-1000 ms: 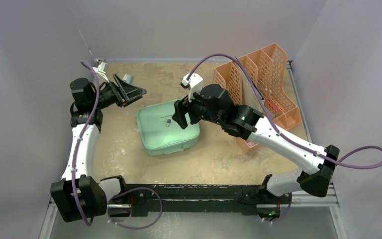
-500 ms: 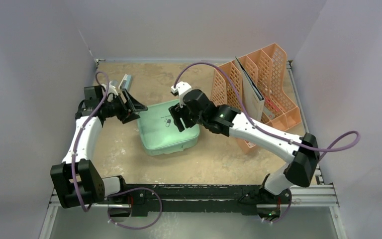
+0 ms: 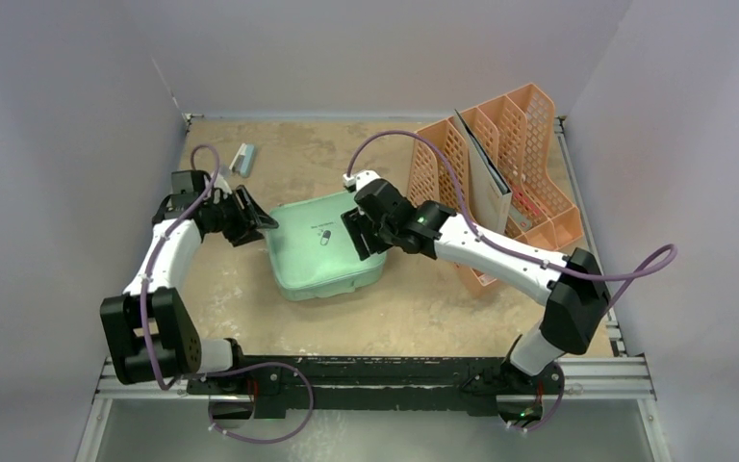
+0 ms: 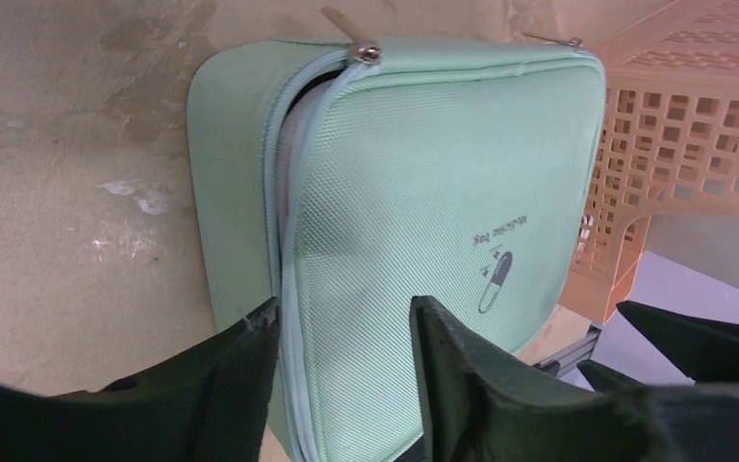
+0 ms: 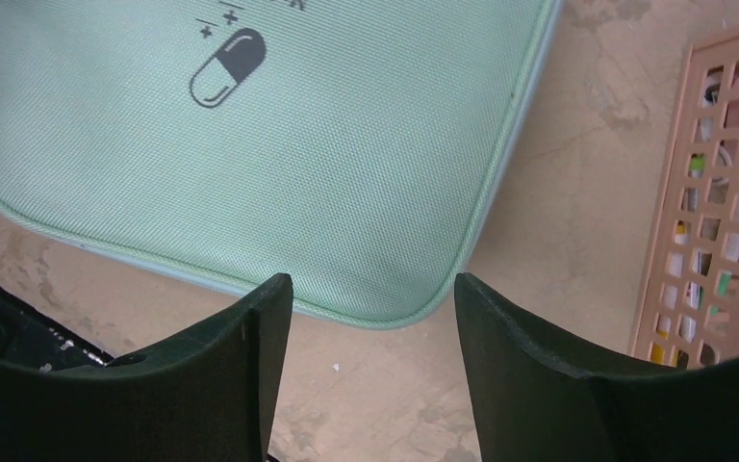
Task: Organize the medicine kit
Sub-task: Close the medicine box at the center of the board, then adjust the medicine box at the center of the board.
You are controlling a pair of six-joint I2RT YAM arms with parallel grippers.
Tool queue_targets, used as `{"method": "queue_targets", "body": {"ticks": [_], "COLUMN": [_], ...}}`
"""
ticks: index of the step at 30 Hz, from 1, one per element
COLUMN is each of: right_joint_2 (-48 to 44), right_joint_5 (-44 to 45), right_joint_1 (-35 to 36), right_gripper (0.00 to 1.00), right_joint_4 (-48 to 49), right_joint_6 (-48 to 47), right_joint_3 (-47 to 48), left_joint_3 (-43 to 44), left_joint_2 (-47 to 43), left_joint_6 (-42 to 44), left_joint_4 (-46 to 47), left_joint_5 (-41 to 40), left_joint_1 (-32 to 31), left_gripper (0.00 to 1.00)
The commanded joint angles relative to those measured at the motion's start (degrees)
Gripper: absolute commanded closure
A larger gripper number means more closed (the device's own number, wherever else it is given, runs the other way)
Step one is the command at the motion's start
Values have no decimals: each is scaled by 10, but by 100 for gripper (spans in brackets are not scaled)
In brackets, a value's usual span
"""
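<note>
The medicine kit (image 3: pixel 322 245) is a mint-green square zip case with a pill icon on its lid, lying flat mid-table. My left gripper (image 3: pixel 258 223) is open at the kit's left edge. In the left wrist view the left gripper (image 4: pixel 344 313) straddles the zip seam of the kit (image 4: pixel 423 173), one finger beside the side wall, the other over the lid. The zip is partly open there, its metal pull (image 4: pixel 366 53) at the far corner. My right gripper (image 3: pixel 361 236) is open and empty over the lid's right side. In the right wrist view the right gripper (image 5: pixel 370 284) brackets a rounded corner of the kit (image 5: pixel 250 144).
A peach mesh file rack (image 3: pixel 500 173) stands to the right of the kit with a grey flat folder (image 3: pixel 481 168) in one slot. The rack also shows in the left wrist view (image 4: pixel 674 144) and the right wrist view (image 5: pixel 722 192). A small pale stapler (image 3: pixel 242 159) lies at the back left.
Both arms have come down toward the kit. The left gripper came down to its left edge. The right gripper came down over the lid's right side.
</note>
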Motion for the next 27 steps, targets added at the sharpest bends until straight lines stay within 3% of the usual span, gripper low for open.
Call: {"method": "queue_targets", "body": {"ticks": [1, 5, 12, 18, 22, 27], "right_joint_2": [-19, -47, -121, -131, -127, -104], "right_joint_5": [-6, -22, -60, -80, -99, -91], "right_joint_1": [-5, -3, -3, -3, -3, -2], "right_gripper": [35, 33, 29, 31, 32, 33], "right_joint_4": [-51, -103, -19, 120, 201, 222], "right_joint_6": [49, 115, 321, 431, 462, 483], "right_joint_3": [2, 10, -85, -180, -213, -214], "left_joint_3": [21, 42, 97, 153, 190, 195], "left_joint_2": [37, 50, 69, 156, 200, 240], "left_joint_6": [31, 35, -3, -29, 13, 37], "left_joint_4": [-2, -17, 22, 48, -1, -22], "left_joint_5": [10, 33, 23, 89, 60, 39], "left_joint_1": [-1, -1, 7, 12, 12, 12], "left_gripper": [54, 56, 48, 48, 49, 53]}}
